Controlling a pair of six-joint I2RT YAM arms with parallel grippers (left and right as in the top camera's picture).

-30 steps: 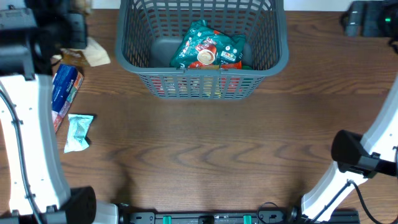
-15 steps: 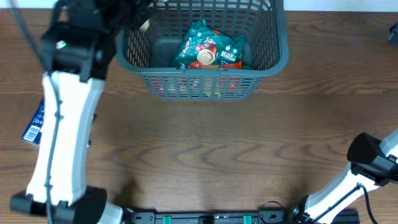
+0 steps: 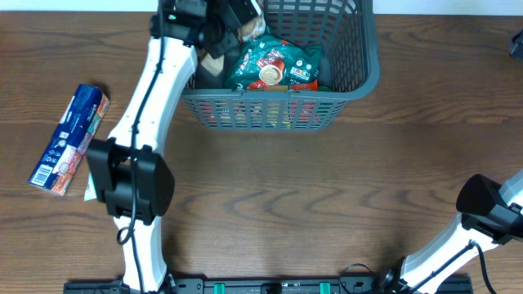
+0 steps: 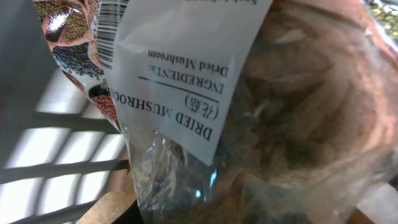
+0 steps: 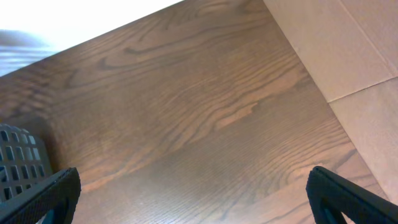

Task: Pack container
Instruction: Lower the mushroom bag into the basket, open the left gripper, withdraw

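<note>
The dark grey slotted container [image 3: 361,80] stands at the back middle of the table. A green and red snack bag [image 3: 274,65] lies inside it. My left gripper [image 3: 233,24] reaches over the container's left side and is shut on a clear bag of dried mushrooms [image 4: 261,118], which fills the left wrist view. The container's lattice wall [image 4: 43,137] shows behind the bag. My own fingers are hidden by the bag. My right gripper [image 5: 193,202] is open and empty above bare table at the far right, and the container's corner [image 5: 15,163] shows at its left.
A blue packet [image 3: 69,139] lies on the table at the left. A pale packet [image 3: 88,189] peeks out beside my left arm's base. The right arm's base [image 3: 482,208] is at the lower right. A table edge [image 5: 323,81] shows in the right wrist view.
My left arm has swung from the table's left side to over the container, carrying the mushroom bag. The blue packet is now uncovered. The right arm has moved further right.
</note>
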